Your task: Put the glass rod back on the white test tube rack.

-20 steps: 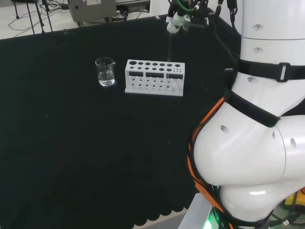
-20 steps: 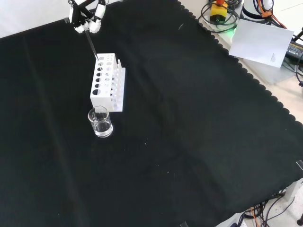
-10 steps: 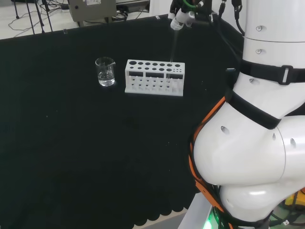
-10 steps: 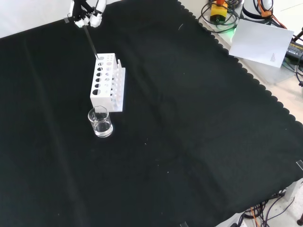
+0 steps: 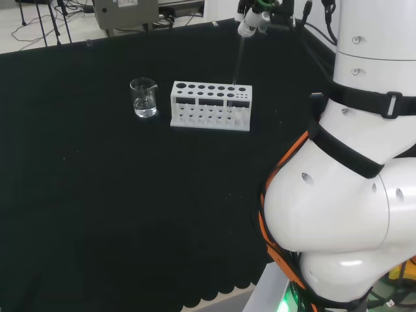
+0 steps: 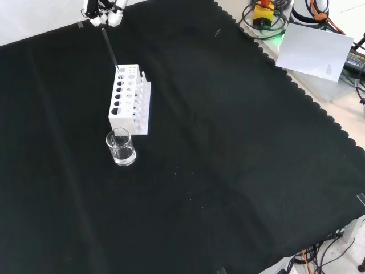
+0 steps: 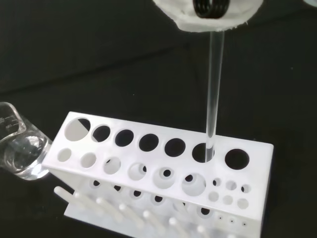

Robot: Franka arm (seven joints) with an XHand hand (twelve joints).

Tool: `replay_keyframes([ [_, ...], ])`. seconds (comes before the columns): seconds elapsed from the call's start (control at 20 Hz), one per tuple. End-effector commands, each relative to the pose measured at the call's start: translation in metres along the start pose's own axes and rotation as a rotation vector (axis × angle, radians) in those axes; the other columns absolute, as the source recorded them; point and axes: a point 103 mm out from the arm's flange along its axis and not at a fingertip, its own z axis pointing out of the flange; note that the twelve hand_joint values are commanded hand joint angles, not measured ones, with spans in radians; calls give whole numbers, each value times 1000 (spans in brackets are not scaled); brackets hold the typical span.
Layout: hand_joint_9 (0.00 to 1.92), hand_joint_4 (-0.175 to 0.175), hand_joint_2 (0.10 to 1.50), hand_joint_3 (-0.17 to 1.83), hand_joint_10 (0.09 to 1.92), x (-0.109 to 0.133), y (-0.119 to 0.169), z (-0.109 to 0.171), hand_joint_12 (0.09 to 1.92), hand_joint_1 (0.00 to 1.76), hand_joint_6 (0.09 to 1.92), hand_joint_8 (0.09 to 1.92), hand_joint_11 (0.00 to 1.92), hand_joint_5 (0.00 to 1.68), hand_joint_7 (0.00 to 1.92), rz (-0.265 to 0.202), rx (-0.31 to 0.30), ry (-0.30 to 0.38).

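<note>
The white test tube rack (image 5: 211, 107) (image 6: 128, 100) (image 7: 148, 163) stands on the black cloth. A thin clear glass rod (image 5: 238, 62) (image 6: 110, 50) (image 7: 214, 89) slants up from it. In the wrist view the rod's lower end sits in a back-row hole, second from the rack's end away from the beaker. The hand (image 5: 255, 18) (image 6: 102, 12) (image 7: 208, 15) is high above the rack, with its fingers pinched on the rod's top end. How deep the rod reaches inside the rack is hidden.
A small glass beaker (image 5: 143, 97) (image 6: 121, 147) (image 7: 20, 148) with a little clear liquid stands close to the rack's other end. The arm's white links (image 5: 351, 162) rise at the right of the head view. A white sheet (image 6: 316, 51) lies beyond the cloth's scalloped edge.
The hand has risen and drifted right in the head view. More of the rod now shows below it, while the rod's lower end has stayed at the rack.
</note>
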Motion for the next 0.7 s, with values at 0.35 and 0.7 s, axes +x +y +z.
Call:
replay_keyframes([
  [0.35, 1802, -175, 908, -175, 509, 3, -20, -17, 716, 1350, 847, 673, 1469, 818, 1101, -3, -31, 6],
  [0.7, 1800, -175, 907, -175, 509, 1, -29, -23, 715, 1349, 841, 673, 1471, 827, 1097, -7, -64, 15],
])
